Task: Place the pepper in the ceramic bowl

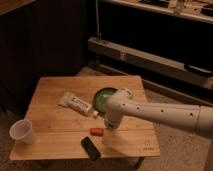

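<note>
A white paper cup (22,132) stands upright at the far left, near the front left corner of the wooden table (52,89). Further right, towards the middle of the tabletop, a white packet (75,103) lies flat and slanted, with its right end close to the ceramic bowl. In front of it, by the table's front edge, a flat black rectangular object (91,148) lies at an angle. Just behind and slightly right of that object is the pepper (96,131), small and red-orange, lying on the bare wood, outside the bowl and well in front of it. The ceramic bowl (102,97), round and green, sits behind the table's centre, and the arm's rounded wrist covers its right side. The gripper (109,125) points down to the tabletop just to the right of the pepper. Whether it touches the pepper cannot be told, nor whether it is spread or pressed together. From there the white arm (165,114) runs rightward across the table's right edge and out of the view. Behind the table, a pale metal rail (150,60) crosses the dark background.
</note>
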Controlling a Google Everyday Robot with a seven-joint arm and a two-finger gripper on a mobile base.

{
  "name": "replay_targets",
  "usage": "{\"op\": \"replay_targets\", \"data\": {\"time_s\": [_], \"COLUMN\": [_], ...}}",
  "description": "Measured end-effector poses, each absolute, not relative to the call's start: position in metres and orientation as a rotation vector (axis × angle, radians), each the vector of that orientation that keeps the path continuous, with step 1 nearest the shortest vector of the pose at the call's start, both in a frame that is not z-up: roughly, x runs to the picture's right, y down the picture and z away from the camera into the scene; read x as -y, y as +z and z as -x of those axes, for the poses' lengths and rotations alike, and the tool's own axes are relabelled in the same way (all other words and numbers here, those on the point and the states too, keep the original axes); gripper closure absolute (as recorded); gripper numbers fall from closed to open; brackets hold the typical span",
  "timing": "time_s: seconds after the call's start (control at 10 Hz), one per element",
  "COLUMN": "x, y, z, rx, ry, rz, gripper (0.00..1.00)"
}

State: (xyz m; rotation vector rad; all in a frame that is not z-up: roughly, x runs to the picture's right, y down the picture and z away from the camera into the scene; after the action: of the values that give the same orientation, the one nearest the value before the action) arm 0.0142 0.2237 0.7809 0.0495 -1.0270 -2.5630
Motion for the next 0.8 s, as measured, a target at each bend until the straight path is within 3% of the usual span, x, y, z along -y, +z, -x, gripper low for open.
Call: {"op": "replay_targets", "data": {"time_s": [0.3,0.8], "x": [-0.2246,-0.218], "y": [0.7819,0.7815], "z": [-0.0169,-0.013], "rx": [0.958,0.981], "ry": [-2.563,-2.511], "rz": [-0.12,-0.388], "gripper": [0.2,0.2]}}
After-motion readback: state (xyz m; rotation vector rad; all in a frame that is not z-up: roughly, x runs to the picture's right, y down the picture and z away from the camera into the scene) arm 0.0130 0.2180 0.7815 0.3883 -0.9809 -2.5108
